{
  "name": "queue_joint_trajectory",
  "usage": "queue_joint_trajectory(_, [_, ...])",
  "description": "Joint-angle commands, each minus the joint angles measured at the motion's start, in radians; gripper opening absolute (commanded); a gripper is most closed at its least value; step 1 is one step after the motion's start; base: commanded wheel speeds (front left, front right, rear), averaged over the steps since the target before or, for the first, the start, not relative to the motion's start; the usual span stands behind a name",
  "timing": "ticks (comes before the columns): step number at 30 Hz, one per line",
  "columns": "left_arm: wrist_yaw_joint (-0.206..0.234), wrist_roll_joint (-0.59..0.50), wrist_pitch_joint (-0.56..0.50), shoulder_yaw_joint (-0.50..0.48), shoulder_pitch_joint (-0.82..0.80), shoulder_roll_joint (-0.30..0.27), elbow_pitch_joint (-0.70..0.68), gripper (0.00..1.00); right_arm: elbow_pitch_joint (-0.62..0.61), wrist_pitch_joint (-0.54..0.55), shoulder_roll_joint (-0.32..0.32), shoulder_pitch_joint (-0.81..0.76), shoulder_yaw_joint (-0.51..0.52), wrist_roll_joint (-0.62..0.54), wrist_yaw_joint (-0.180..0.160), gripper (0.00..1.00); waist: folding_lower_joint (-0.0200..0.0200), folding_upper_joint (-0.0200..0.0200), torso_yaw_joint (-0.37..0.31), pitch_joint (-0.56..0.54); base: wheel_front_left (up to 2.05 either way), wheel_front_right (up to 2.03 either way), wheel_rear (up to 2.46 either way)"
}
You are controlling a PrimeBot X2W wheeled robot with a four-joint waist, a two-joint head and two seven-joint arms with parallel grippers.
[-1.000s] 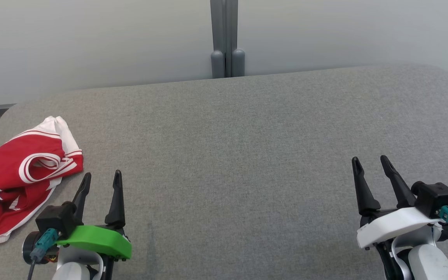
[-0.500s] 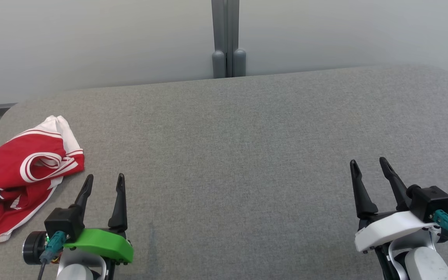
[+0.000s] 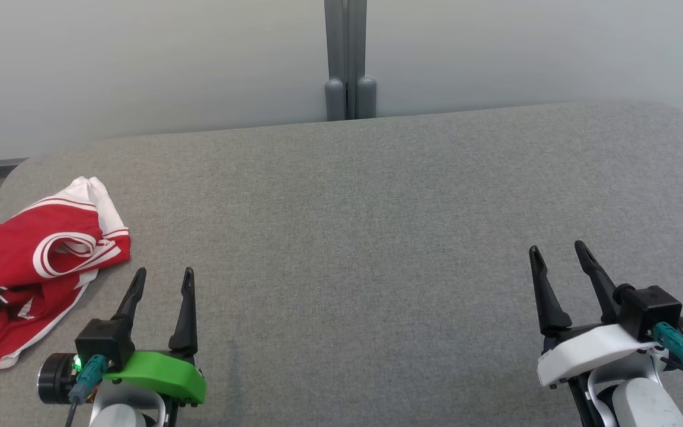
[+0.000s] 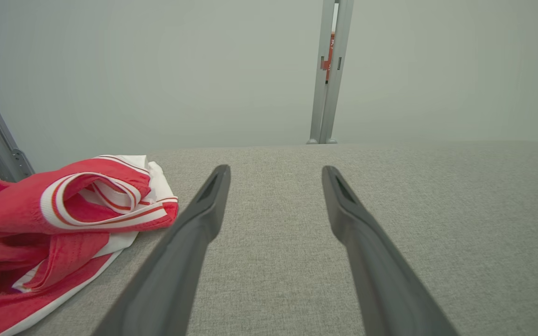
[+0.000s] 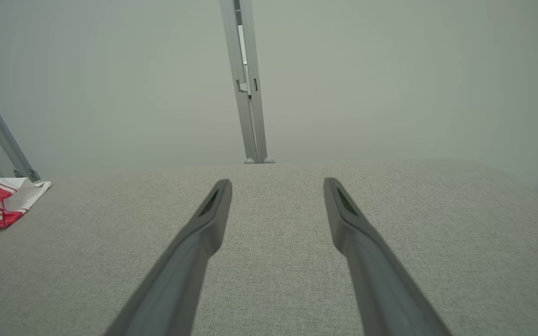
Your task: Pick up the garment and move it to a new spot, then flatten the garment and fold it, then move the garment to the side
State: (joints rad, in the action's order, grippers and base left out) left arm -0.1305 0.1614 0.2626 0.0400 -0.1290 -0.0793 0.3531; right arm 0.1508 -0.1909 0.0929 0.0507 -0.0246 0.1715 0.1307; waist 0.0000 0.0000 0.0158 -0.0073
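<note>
The red-and-white garment [image 3: 33, 267] lies crumpled at the far left of the grey surface [image 3: 347, 196], one end running off the head view's left edge. The left gripper [image 3: 163, 274] sits just beside it, jaws spread wide and holding nothing. The garment is off to their left, outside the gap and not touching. The right gripper [image 3: 557, 248] is well apart on the opposite side, jaws equally wide over the surface.

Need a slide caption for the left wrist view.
Left gripper, jaws open and empty, over the grey fabric surface; crumpled red-and-white garment lies to its left.
</note>
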Motion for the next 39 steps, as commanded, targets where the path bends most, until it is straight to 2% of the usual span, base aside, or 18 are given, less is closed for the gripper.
queue_joint_trajectory(1, [0.003, 0.000, 0.003, -0.003, 0.008, 0.000, 0.001, 1.00, 0.002, -0.003, 0.000, -0.007, 0.001, 0.003, 0.000, 1.00, 0.0000, 0.0000, 0.000, 0.000, 0.00, 0.00, 0.00])
queue_joint_trajectory(8, [0.003, -0.002, 0.003, -0.009, 0.006, 0.002, 0.003, 1.00, 0.002, -0.003, -0.001, -0.009, 0.005, 0.004, 0.000, 1.00, 0.0000, 0.0000, 0.006, 0.001, 0.00, 0.00, 0.00])
queue_joint_trajectory(14, [0.010, 0.000, 0.002, -0.025, -0.014, 0.004, 0.001, 1.00, -0.015, 0.001, 0.007, -0.003, -0.003, -0.002, 0.000, 1.00, 0.0000, 0.0000, 0.047, 0.008, 0.00, 0.00, 0.00])
queue_joint_trajectory(28, [0.031, 0.005, 0.002, -0.084, -0.026, 0.002, -0.026, 1.00, -0.098, 0.029, 0.035, 0.034, -0.108, 0.009, 0.000, 1.00, 0.0000, 0.0000, 0.269, 0.041, 0.00, 0.00, 0.00])
queue_joint_trajectory(39, [0.040, 0.017, 0.002, -0.133, -0.005, 0.016, -0.053, 1.00, -0.135, 0.058, 0.052, 0.035, -0.140, 0.017, 0.000, 1.00, 0.0000, 0.0000, 0.391, 0.064, 0.00, 0.00, 0.00])
